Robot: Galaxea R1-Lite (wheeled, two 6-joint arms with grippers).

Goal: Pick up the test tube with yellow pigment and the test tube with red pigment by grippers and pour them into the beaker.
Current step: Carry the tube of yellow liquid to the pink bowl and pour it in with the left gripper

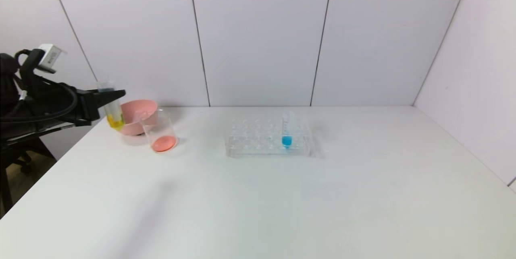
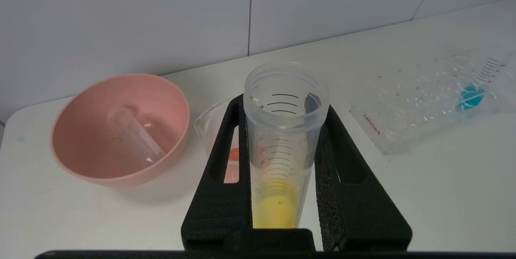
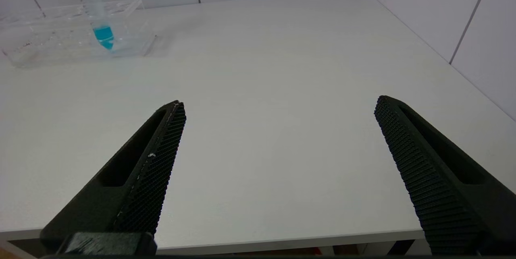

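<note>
Clamping the yellow tube (image 2: 282,146), left pincer (image 2: 282,162) seemingly hovers beside beaker (image 1: 160,132); right pincer (image 3: 278,108) agape.

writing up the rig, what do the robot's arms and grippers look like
Both grippers are matte black two-finger jaws. The left gripper sits on a black arm looped with thick black cables, a small white box mounted above it. The right gripper has long tapering fingers with slotted cut-outs and finely ribbed inner pads. No sleeves show.
</note>
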